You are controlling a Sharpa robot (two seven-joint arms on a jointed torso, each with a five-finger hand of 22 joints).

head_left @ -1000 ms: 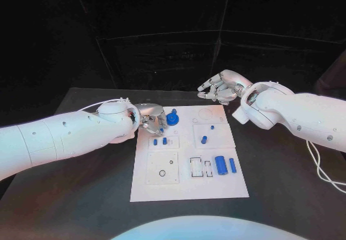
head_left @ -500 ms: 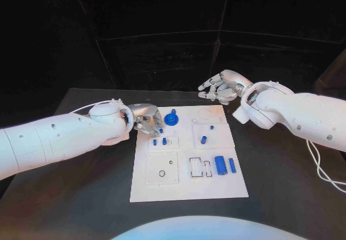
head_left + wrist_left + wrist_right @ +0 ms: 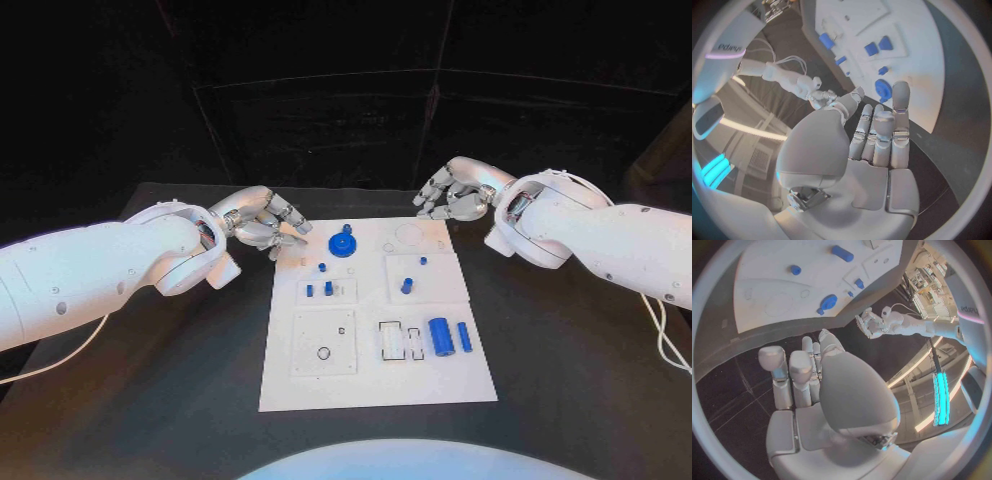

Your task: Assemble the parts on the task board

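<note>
The board [image 3: 378, 372] is lying flat at the middle of the table [image 3: 159, 400]. The left hand [image 3: 260, 221] is hovering off the board's 10 o'clock corner, fingertips just over the board, fingers loosely curled and a little apart, gripping nothing. The right hand [image 3: 456, 193] is hanging past the board's 1 o'clock corner, fingers bent side by side, also holding nothing. On the board, a round gear [image 3: 342, 242] is sitting near 12 o'clock, just beside the left fingertips [image 3: 296, 229] but apart from them. Small pegs [image 3: 327, 289] are standing left of centre, another peg [image 3: 407, 285] right of centre. Two cylinders [image 3: 441, 336] are lying side by side toward 4 o'clock.
</note>
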